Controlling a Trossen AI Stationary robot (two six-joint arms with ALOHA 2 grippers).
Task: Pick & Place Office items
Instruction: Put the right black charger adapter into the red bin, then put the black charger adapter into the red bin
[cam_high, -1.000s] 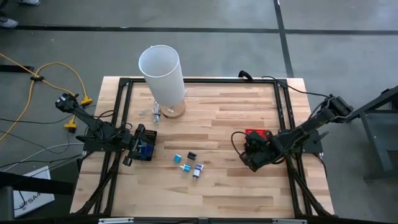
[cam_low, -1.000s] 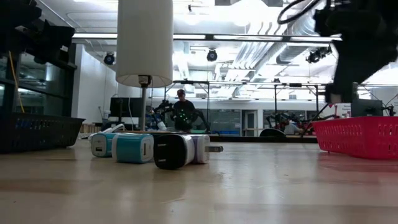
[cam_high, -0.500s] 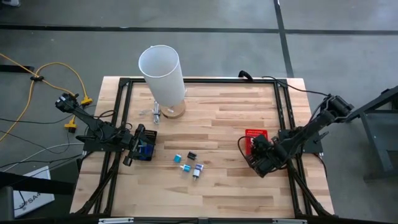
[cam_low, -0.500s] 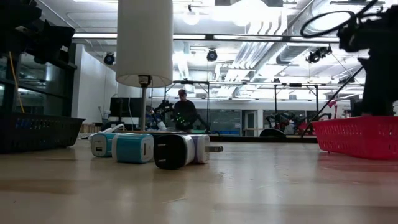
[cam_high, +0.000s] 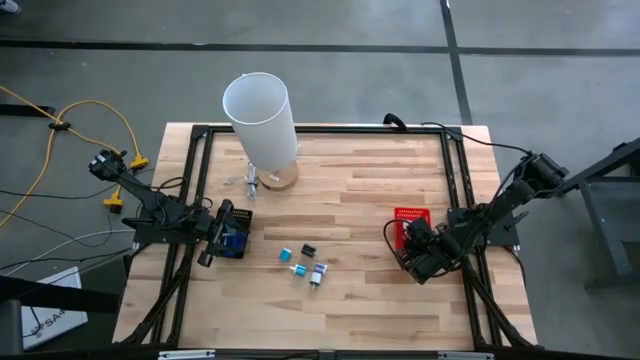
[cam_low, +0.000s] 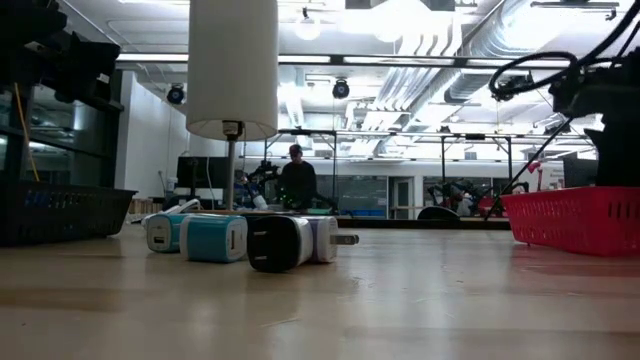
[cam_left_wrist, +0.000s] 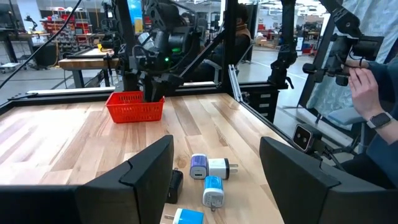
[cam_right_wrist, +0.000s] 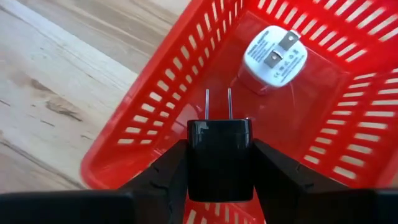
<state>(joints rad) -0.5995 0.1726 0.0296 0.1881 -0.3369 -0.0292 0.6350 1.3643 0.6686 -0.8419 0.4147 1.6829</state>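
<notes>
A: Where is the right gripper (cam_right_wrist: 221, 186)?

B: Over the red plastic mesh basket (cam_right_wrist: 155, 130), near the right side of the pale wooden slat table (cam_high: 370, 190). Its two dark fingers are clamped on a small black wall charger plug (cam_right_wrist: 220, 158), one on each flat side.

A: Which way does that charger point?

B: Its long axis runs straight out from the wrist, in line with the fingers. The two metal prongs lead, aimed forward and down into the basket's inside.

A: Anything in the basket?

B: A white wall charger plug (cam_right_wrist: 273, 59) lies on the basket floor, prong face turned up toward the camera, prongs slanting toward a far corner.

A: And the rest of the office items?

B: A loose cluster near the table's middle: a teal charger (cam_low: 213, 238), a black-fronted one (cam_low: 277, 243) just beside it, and a white one with a blue face (cam_left_wrist: 199, 167) whose neighbour's prongs stick out sideways along the tabletop. All lie on their sides.

A: The left gripper (cam_left_wrist: 214, 171)?

B: It waits by the table's left edge, jaws spread wide with nothing between them, facing the cluster. A tall white cylinder (cam_high: 262, 118) stands toward the back.
</notes>
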